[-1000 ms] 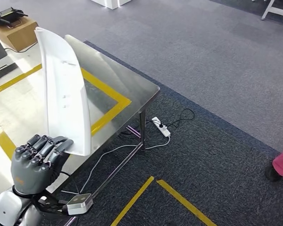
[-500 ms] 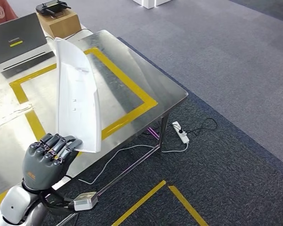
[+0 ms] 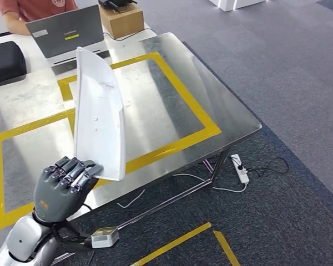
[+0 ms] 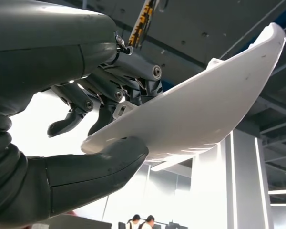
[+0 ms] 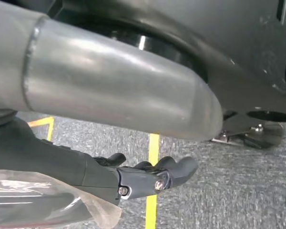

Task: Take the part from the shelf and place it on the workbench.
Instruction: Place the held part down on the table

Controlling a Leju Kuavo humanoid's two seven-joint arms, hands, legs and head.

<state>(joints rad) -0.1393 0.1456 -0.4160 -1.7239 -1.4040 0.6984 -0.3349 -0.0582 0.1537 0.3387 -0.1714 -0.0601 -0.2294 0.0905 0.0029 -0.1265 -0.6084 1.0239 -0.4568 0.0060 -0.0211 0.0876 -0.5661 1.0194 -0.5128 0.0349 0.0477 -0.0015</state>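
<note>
White curved part is standing nearly upright over the near edge of the steel workbench, long axis vertical, narrow tip pointing up, left hand pinching its lower end, right hand hanging, fingers loosely extended, gripping nothing.

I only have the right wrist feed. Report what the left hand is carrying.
Observer: The left hand grips a curved white part by its lower end, standing upright.
Operator: Tell me where the workbench is.
Observer: The steel workbench lies right ahead, just beyond that hand.
Operator: Describe what's on it.
Observer: A laptop and a cardboard box sit at its far side; yellow tape frames the middle.
</note>
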